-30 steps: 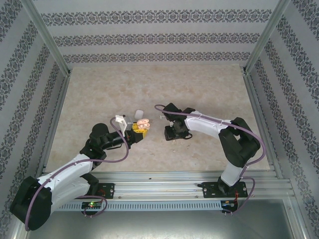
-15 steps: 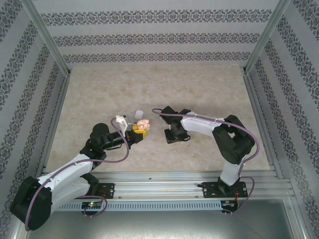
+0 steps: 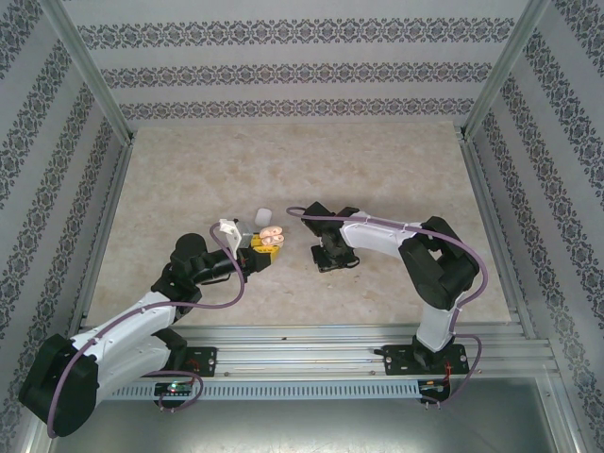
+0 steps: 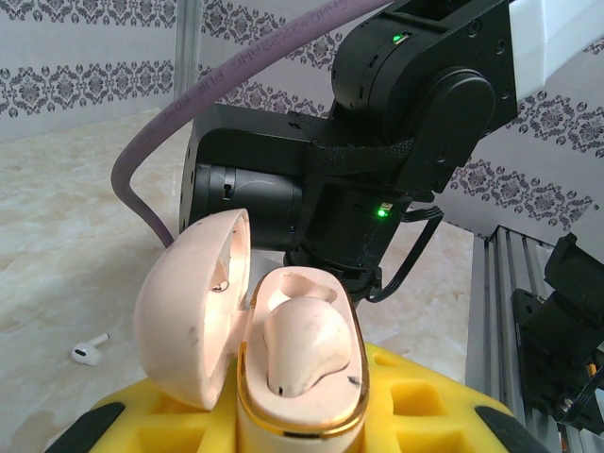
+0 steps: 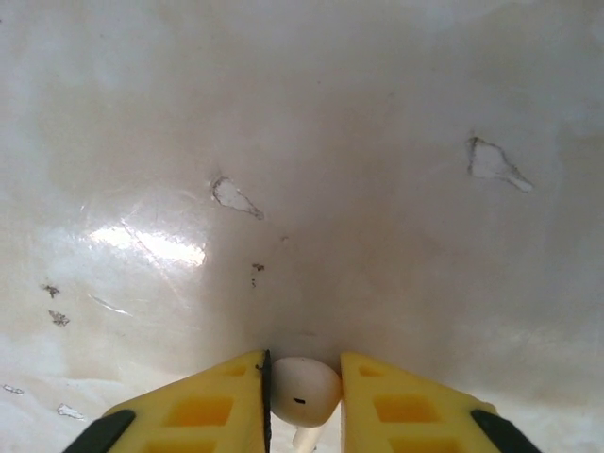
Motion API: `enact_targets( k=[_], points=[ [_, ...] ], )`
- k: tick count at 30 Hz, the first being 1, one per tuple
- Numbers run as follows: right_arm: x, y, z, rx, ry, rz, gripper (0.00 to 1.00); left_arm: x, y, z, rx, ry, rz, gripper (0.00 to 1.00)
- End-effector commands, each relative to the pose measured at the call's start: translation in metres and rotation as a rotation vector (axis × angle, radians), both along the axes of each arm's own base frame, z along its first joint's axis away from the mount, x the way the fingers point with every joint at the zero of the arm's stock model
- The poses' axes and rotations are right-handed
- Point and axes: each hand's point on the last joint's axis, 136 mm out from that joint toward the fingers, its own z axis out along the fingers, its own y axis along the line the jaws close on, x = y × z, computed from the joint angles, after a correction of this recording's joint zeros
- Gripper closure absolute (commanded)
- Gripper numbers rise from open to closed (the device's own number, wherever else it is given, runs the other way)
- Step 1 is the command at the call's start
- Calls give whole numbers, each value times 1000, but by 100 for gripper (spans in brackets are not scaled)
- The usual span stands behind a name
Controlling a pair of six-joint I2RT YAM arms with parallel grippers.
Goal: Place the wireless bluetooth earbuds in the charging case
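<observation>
Moved: the right hand (image 5: 304,370) has drawn its fingers in and shifted a little toward the left arm, low on the bench (image 3: 377,179); the left arm has kept its pose.
Right hand: its yellow fingers (image 5: 222,401) are closed on a white earbud (image 5: 304,392), touching it on both sides, with the stem pointing back between them.
Left hand: the left hand (image 3: 260,245) is clamped on the charging case (image 4: 302,377), which it holds raised and upright.
Case: its lid (image 4: 193,311) is swung open to the left. A rounded shape sits in the well, and it cannot be told whether that is an earbud.
Loose earbud: a second earbud (image 4: 87,352) lies on the bench beyond the case, apart from both hands.
Surface: the bench is pale, marbled stone with scuffed flecks.
Room: patterned wallpaper (image 3: 302,71) on three sides and metal rails along the edges.
Views: the right wrist view shows the grip on the earbud. The left wrist view shows the open case and the right arm's dark body close behind it. The top view shows the two hands near each other at mid-bench.
</observation>
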Motion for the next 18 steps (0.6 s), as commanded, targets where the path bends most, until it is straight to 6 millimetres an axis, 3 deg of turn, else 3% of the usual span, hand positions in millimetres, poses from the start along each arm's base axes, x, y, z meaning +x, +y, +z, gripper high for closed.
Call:
enact_targets(
  k=[1, 7, 13, 18],
  points=[
    [-1, -4, 4, -41, -18, 13, 79, -4, -2, 7, -8, -33, -15, 89],
    [12, -7, 51, -28, -192, 14, 80, -3, -2, 10, -17, -37, -15, 89],
    [22, -5, 123, 54, -432, 9, 80, 0, -6, 17, -52, -40, -27, 89],
    [19, 5, 187, 172, -622, 38, 80, 4, -11, 26, -91, -41, -43, 89]
  ],
)
